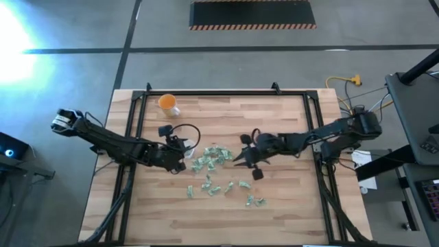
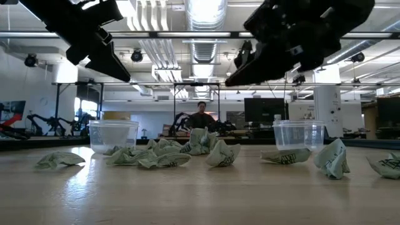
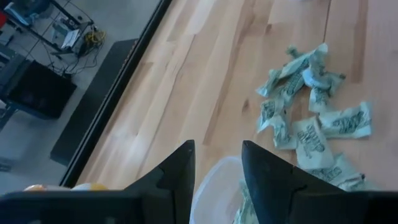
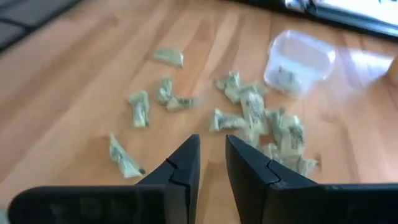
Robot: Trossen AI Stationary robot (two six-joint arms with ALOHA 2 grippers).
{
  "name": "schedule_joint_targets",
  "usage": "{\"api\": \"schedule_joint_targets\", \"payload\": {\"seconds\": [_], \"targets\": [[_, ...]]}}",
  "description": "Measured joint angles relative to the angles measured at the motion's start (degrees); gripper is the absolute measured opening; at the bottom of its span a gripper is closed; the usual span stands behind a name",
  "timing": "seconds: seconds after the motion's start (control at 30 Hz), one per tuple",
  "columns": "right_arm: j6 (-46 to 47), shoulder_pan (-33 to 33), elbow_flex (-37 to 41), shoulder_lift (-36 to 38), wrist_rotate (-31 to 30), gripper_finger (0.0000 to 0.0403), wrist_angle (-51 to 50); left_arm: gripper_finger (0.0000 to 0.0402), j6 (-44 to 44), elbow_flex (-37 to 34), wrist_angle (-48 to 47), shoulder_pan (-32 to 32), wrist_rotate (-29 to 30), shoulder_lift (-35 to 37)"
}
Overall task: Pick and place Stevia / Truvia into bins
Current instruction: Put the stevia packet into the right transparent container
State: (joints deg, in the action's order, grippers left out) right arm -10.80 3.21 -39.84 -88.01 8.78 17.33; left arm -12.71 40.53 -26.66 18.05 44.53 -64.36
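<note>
My left pincer (image 1: 184, 156) hangs left of centre in the high view over a bin (image 3: 214, 186), its fingers (image 3: 180, 171) parted and empty. My right pincer (image 1: 241, 159) hovers right of centre, fingers (image 4: 186, 165) slightly apart with nothing between them. Sachets (image 1: 211, 156) lie crumpled on the surface (image 1: 288, 206), heaped mid-frame and scattered below. The second bin (image 4: 297, 61) looks empty. An orange cup (image 1: 167, 103) stands upper left.

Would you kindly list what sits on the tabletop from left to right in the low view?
Lone sachet → left bin → central heap of sachets → right bin → upright crumpled sachet → sachet at the right edge.
</note>
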Motion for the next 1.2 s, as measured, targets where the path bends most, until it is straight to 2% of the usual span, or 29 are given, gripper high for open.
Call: {"api": "schedule_joint_targets", "payload": {"seconds": [0.1,0.2,0.3,0.8,0.97,1.2], "targets": [[-1.4,0.5,-2.1,-3.8,-1.6,0.0068,-0.7,0.0116,0.0,0.0,0.1,0.2,0.0,-0.1],[-1.9,1.1,-3.3,-6.5,-7.6,0.0068,-0.7,0.0116,0.0,0.0,0.1,0.4,0.0,-0.1],[-3.6,1.5,-3.5,-8.0,-10.4,0.0070,-1.0,0.0116,-0.1,0.0,0.0,0.6,0.0,-0.1],[-2.0,1.9,-4.0,-10.9,-13.5,0.0138,0.3,0.0116,-0.2,0.0,0.3,0.7,0.0,-0.1],[-0.5,1.9,-6.1,-11.6,-15.9,0.0146,-1.1,0.0116,-0.3,0.0,0.4,0.7,0.1,-0.1],[0.4,1.9,-7.1,-11.6,-16.0,0.0141,-3.6,0.0116,-0.3,0.0,0.6,0.7,0.1,-0.1]]}}
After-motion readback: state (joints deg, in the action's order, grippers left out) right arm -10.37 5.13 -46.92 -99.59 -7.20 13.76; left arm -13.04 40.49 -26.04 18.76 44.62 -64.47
